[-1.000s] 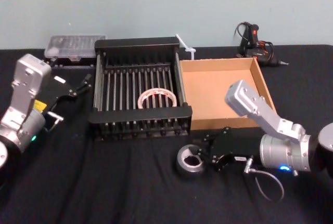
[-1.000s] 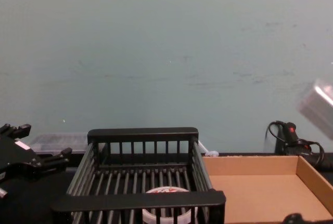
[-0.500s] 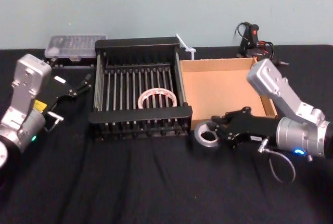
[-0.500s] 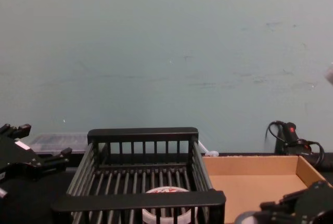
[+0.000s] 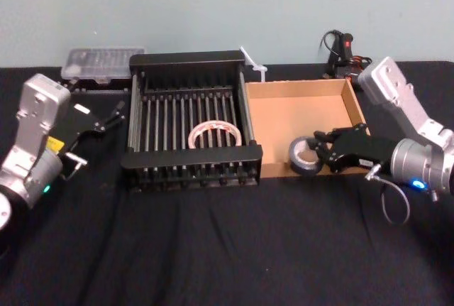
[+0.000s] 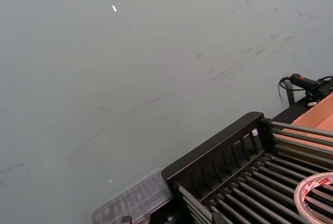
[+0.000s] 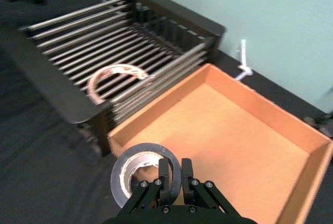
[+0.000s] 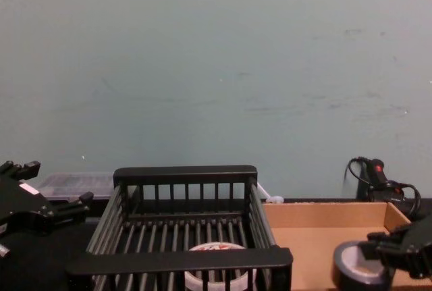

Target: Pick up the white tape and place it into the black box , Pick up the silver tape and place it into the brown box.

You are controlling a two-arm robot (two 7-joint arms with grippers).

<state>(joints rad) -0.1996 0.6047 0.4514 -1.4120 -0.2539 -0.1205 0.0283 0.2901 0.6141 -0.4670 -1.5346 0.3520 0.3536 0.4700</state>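
Note:
My right gripper [image 5: 320, 151] is shut on the rim of the silver tape [image 5: 305, 155], holding it above the front wall of the brown box [image 5: 298, 118]. The right wrist view shows the same: the silver tape [image 7: 141, 171] pinched by the right gripper [image 7: 174, 173] over the near edge of the brown box [image 7: 244, 130]. The white tape [image 5: 215, 134] lies flat on the bars inside the black box [image 5: 188, 79]; the white tape [image 8: 213, 248] shows low in the chest view too. My left gripper [image 5: 106, 118] is open, parked left of the black box.
A clear plastic parts case [image 5: 99, 61] sits behind the left arm. A glue gun with cables [image 5: 346, 54] lies behind the brown box. A white zip tie [image 5: 254, 64] sticks up between the two boxes. Black cloth covers the table.
My right gripper lifted the silver tape off the table in front of the boxes and carried it back and to the right, up over the brown box's front wall. The left arm stayed still.

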